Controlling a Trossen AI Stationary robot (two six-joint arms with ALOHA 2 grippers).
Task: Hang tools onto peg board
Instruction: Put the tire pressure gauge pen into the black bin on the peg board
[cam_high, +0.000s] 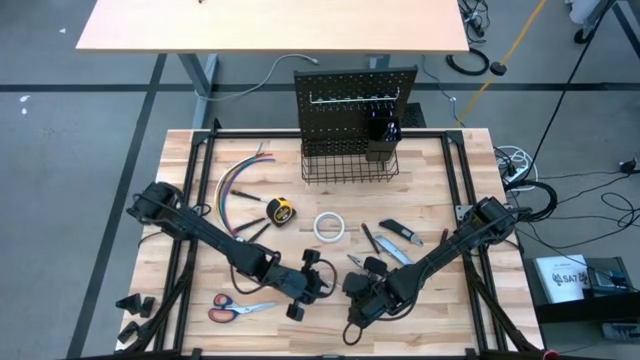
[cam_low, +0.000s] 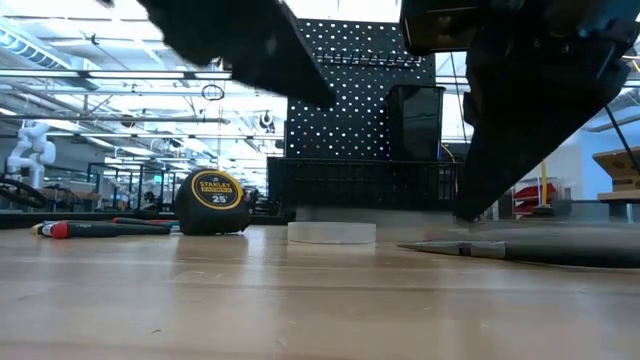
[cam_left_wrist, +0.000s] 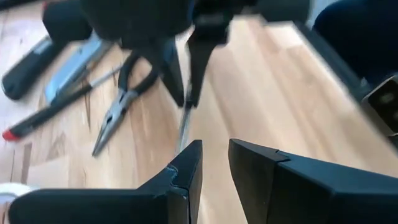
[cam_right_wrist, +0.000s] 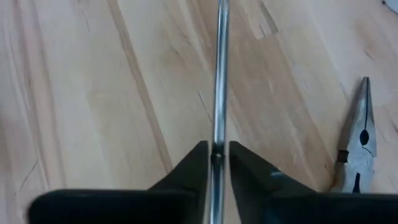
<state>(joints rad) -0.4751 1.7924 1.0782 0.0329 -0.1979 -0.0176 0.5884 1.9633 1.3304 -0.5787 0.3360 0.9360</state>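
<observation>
Plainly, the job is in its early part. The peg board (cam_high: 355, 92) stands at the desk's (cam_high: 450, 310) 12 o'clock edge. Its hook rail looks mostly bare from above, though I cannot tell whether anything small already hangs there. Something dark and bluish may sit in its cup, but this is too small to be sure.

Most of the tools lie loose on the desk:
- The orange-handled scissors (cam_high: 235, 308) are at about 7 o'clock.
- The yellow tape measure (cam_high: 283, 211) is just toward 10 o'clock from the centre.
- A red-and-black screwdriver (cam_high: 250, 228) lies beside the tape measure.
- The silver knife (cam_high: 405, 236) is toward 3 o'clock.
- The long-nosed pliers (cam_right_wrist: 359, 134) are near 5 o'clock.

Both arms meet low at 6 o'clock. The right pincer (cam_right_wrist: 217, 157) is closed on a thin silver tool (cam_right_wrist: 219, 74), pinching its narrow shaft just above the wood. Seen edge-on, it may be a wrench, but its kind cannot be told. The left pincer (cam_left_wrist: 215, 163) faces it from close by, its fingers a narrow gap apart with nothing between them. It looks ready to take the tool, though that is only a guess.

So one tool is in hand and none is surely hung. That tool still has to be carried up to 12 o'clock and set on a hook, then the others follow one by one.
</observation>
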